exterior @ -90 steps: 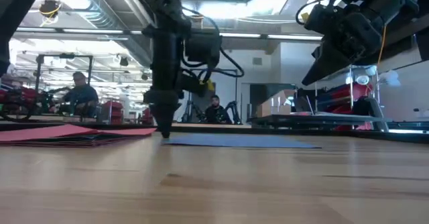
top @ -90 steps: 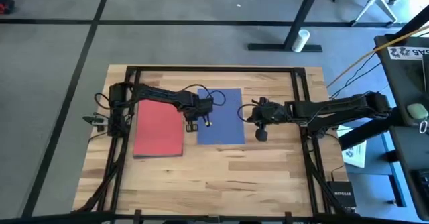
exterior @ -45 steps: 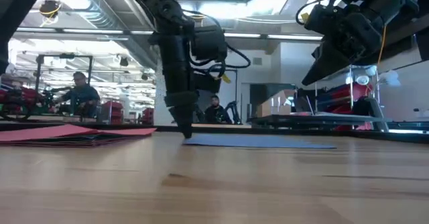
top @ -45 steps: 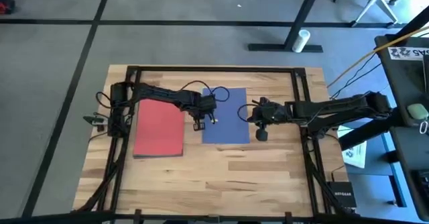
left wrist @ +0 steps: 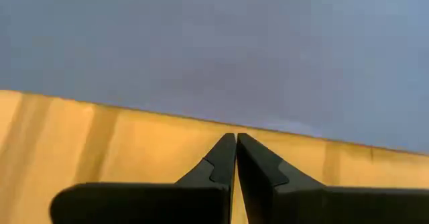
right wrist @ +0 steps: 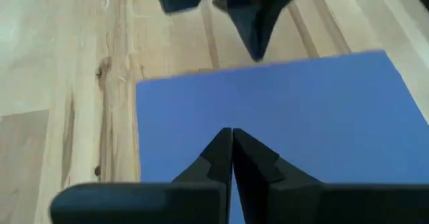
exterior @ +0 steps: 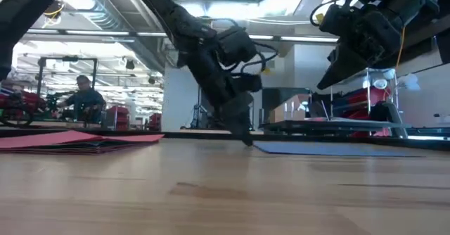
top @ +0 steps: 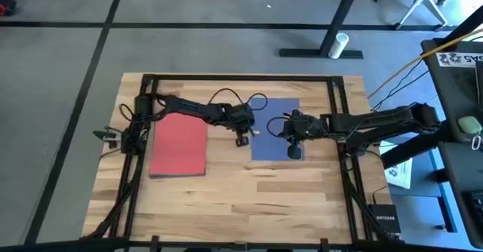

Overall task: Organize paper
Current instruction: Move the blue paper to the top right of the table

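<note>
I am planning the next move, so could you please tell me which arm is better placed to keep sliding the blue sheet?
Probably the left: its shut pincer is down at the blue sheet's edge, while the right pincer hangs above it.

The word "NETGEAR" can be read with confidence — on the black device beside the table.

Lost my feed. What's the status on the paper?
Left end effector shut, tip at blue sheet edge. Right end effector shut, above it. Red stack apart, left side. Nothing blocking.
</note>
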`<state>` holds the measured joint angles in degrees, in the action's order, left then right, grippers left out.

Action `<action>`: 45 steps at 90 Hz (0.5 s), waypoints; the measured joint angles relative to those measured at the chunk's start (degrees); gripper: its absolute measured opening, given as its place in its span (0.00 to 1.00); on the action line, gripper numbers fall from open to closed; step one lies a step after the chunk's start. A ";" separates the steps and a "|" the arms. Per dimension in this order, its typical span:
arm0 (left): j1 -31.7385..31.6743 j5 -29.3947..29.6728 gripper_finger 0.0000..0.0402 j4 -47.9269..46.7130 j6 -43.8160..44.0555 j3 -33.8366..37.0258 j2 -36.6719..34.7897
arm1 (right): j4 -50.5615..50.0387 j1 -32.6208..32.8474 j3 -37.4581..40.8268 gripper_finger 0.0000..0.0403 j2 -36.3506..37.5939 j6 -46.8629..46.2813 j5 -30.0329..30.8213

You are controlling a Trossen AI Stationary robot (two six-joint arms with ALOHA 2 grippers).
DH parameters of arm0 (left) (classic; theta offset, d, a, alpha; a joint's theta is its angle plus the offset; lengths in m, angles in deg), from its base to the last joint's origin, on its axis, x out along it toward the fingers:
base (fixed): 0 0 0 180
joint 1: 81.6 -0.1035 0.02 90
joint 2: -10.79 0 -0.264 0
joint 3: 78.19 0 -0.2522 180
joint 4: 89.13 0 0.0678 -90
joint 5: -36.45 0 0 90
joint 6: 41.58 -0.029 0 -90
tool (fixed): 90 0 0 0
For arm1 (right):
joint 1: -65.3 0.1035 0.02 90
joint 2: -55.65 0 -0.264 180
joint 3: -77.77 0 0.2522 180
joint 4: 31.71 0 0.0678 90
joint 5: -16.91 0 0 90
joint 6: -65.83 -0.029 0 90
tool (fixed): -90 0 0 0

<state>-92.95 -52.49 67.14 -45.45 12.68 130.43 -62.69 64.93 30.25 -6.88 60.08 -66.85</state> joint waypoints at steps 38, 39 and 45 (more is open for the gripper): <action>0.48 -0.16 0.00 -7.19 -0.68 -7.35 0.81 | -1.98 -0.02 0.02 0.00 -0.48 -4.59 0.77; 0.57 -0.13 0.00 -7.58 -0.51 -7.37 0.43 | -2.11 -0.03 0.02 0.00 -0.58 -4.86 0.80; 1.34 -0.01 0.00 -9.86 0.72 -7.67 -1.66 | -3.29 -0.22 0.02 0.00 -1.57 -6.42 1.56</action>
<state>-91.62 -52.49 57.28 -44.74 5.01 128.77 -65.98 64.72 30.27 -8.45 53.65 -65.30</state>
